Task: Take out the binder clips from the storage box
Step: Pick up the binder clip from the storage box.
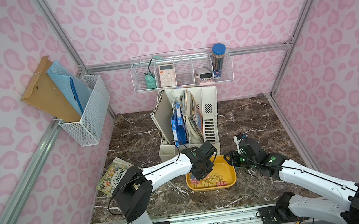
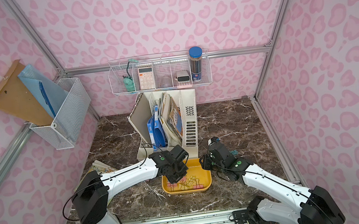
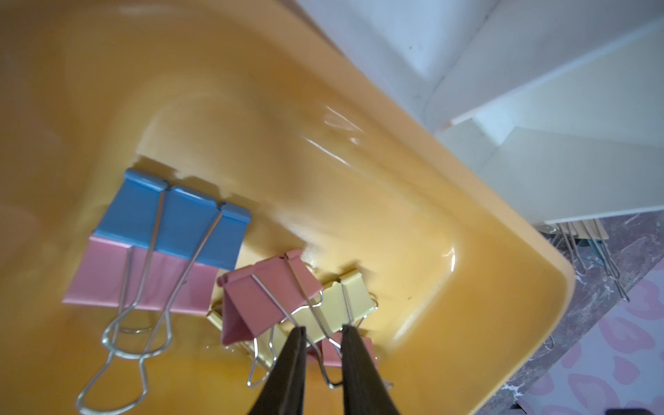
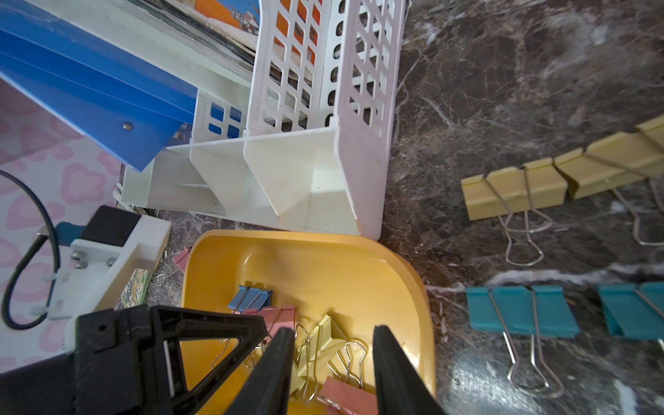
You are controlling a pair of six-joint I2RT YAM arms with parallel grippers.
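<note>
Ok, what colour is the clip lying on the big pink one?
That clip is blue; the left wrist view shows it best.

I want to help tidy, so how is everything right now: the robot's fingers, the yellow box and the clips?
left fingers: slightly apart around a clip's wire handle, inside the box
right fingers: open, empty, by the box
storage box: upright on the table, clips inside
binder clips: many piled in the box, teal and yellow ones out on the table

The whole scene is overlooked from high in front in both top views, angled downward. The storage box (image 3: pixel 359 172), shared by all views, is seen close up by both wrist cameras.
</note>
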